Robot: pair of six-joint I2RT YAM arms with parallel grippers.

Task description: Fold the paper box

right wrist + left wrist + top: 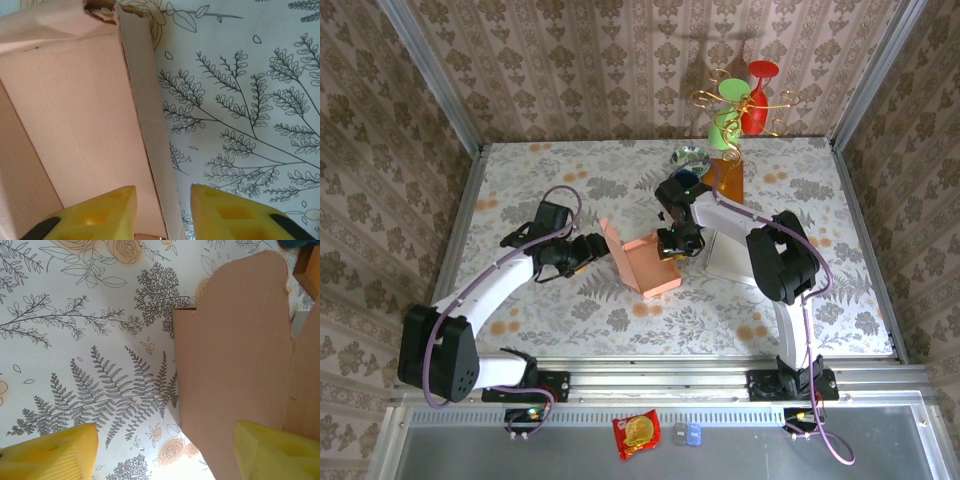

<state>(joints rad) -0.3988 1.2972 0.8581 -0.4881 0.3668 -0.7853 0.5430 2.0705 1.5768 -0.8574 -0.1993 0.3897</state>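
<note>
Right fingers (97, 215) astride paper box (75, 125) wall, left fingers (50, 455) alongside

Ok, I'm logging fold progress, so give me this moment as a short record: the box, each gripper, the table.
box: pink paper box, mid-table, partly folded
flap: one flap stands up at the box's left end
left gripper: left gripper open, next to that flap
right gripper: right gripper has one finger on each side of a box wall; can't tell if it is pinched
table: floral-patterned table
</note>
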